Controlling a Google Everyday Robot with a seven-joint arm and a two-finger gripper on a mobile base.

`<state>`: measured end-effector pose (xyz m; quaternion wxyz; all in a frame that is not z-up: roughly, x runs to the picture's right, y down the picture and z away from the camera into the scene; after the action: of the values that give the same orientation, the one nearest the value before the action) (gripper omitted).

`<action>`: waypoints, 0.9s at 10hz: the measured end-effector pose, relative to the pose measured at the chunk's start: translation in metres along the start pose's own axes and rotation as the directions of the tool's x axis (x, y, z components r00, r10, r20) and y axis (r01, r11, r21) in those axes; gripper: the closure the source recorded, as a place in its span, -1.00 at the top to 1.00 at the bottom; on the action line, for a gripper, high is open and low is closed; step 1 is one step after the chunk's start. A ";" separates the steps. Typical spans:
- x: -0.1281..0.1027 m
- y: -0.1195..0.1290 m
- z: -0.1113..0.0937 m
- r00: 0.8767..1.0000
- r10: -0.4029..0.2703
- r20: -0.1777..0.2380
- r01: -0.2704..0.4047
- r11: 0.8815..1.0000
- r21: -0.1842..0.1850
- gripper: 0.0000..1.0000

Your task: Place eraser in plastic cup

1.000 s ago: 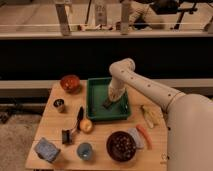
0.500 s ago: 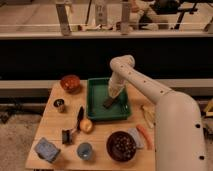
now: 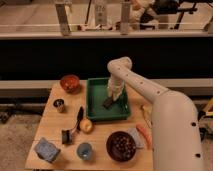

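the end effector [image 3: 109, 101] is reaching down into the green tray [image 3: 95, 111], at the eraser [image 3: 107, 103]. the plastic cup [image 3: 84, 150] is sitting near the worktop's [image 3: 55, 128] front edge.

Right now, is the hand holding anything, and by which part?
Cannot be told. The hand is down in the green tray at the eraser, but a grasp isn't visible.

The tray [image 3: 95, 112] sits at the back middle of the surface [image 3: 50, 125]. In it, near its middle, lies the eraser [image 3: 108, 102], with the claw [image 3: 110, 99] right over it. Left of the tray stands a bowl [image 3: 69, 83]; nearer and further left, a metal cup [image 3: 59, 105]. The cup [image 3: 84, 150] stands at the front edge, left of another bowl [image 3: 121, 146].
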<state>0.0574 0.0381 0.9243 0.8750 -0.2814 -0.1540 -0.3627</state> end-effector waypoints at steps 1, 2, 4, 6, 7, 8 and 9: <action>0.001 0.002 0.008 1.000 -0.001 -0.031 0.001 1.000 -0.010 0.60; 0.001 0.002 0.014 0.999 -0.014 -0.045 0.013 1.000 -0.007 0.60; -0.003 -0.002 0.020 0.998 -0.047 -0.050 0.048 0.999 0.007 0.60; -0.005 -0.005 0.027 0.995 -0.097 -0.035 0.098 0.995 0.017 0.60; -0.007 -0.008 0.033 0.993 -0.117 -0.024 0.118 0.993 0.011 0.56; -0.009 -0.008 0.039 0.991 -0.133 -0.006 0.133 0.991 -0.001 0.38; -0.008 -0.007 0.043 0.991 -0.136 0.007 0.136 0.991 -0.011 0.21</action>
<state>0.0438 0.0647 0.9576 0.8460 -0.2763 -0.1737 -0.4216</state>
